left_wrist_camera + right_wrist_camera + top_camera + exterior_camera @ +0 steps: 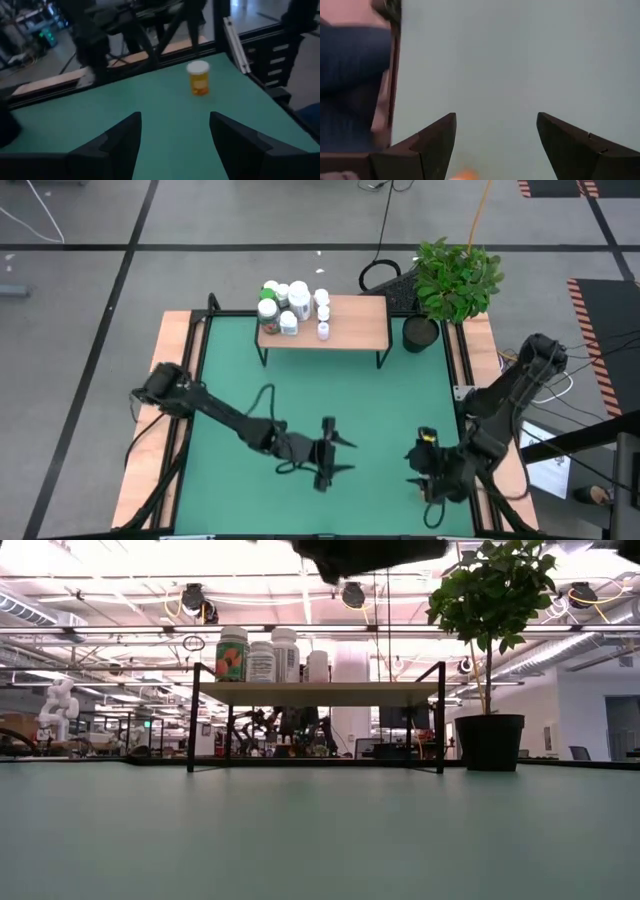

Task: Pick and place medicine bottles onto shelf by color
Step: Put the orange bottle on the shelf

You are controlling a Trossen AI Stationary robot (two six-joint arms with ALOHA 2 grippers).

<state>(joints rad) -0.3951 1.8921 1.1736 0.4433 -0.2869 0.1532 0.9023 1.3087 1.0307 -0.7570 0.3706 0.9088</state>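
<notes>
— High view: where are the bottles (290, 306)?
— I see mostly white ones bunched at the shelf's (350, 325) nine-o'clock end.
— Anything unclear?
— An orange bottle (199, 78) shows ahead of my left gripper (174, 131); under the right gripper (496, 135) only an orange sliver. Both jaws spread, empty.

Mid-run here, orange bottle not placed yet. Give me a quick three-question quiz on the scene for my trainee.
1. True or false: the medicine bottles on the shelf stand bunched at the end away from the plant.
2. Where is the orange bottle?
A. on the shelf
B. upright on the green mat
C. lying on its side on a wooden side board
3. Fill in: the left gripper and the right gripper are both ____.

Key: 1 true; 2 B; 3 open, with nothing held.
</notes>
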